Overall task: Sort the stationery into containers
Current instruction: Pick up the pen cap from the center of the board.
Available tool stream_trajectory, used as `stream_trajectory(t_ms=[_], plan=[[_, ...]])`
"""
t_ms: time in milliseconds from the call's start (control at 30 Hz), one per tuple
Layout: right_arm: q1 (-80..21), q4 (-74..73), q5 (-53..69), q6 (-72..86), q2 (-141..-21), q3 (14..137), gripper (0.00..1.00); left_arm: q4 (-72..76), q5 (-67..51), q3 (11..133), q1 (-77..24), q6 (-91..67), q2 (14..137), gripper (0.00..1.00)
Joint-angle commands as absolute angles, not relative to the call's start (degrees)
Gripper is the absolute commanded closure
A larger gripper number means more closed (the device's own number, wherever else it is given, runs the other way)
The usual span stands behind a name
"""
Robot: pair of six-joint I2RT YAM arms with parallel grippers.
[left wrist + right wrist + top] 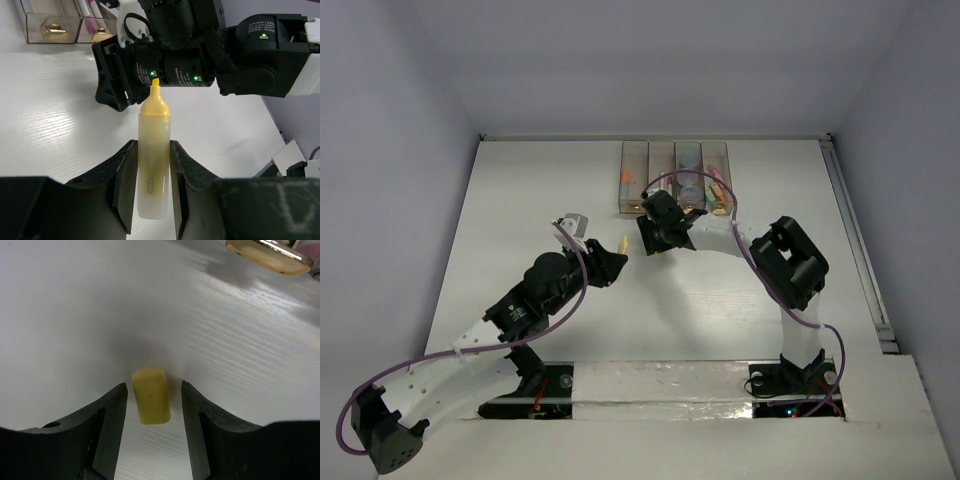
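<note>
Noted four joined bins (675,178) at far edge of white table (540,190), coloured pieces inside. Found right gripper (656,245) low, just before them. Found left gripper (615,257) near it, yellow marker (623,243) poking out between the two.

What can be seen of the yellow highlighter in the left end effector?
The yellow highlighter is a short, stubby pale-yellow barrel, plastic by its look, with small dark print low on its side. Its brighter yellow tip is bare, with no cap on it. The left end effector is shut on the barrel, one finger on each side. It points away from the wrist camera toward the right arm; whether they touch cannot be told.
</note>
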State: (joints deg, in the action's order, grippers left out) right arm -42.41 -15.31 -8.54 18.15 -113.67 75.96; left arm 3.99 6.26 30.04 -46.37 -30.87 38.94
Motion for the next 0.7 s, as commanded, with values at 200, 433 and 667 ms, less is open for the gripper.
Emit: stream_trajectory(t_ms=[200,433,667], plan=[[-43.1,-19.5,-11.2,13.4,-116.5,80.0,0.46,5.8,6.8,32.3,-46.1,-30.1,38.5,1.0],[-43.7,-21.1,-11.4,12.8,-118.9,81.6,0.47,5.2,7.2,32.3,-46.1,-30.2,37.9,1.0],[-43.7,-21.2,-12.0,13.0,-119.4,81.8,0.64,4.7,7.6,32.3,-46.1,-30.4,37.2,1.0]])
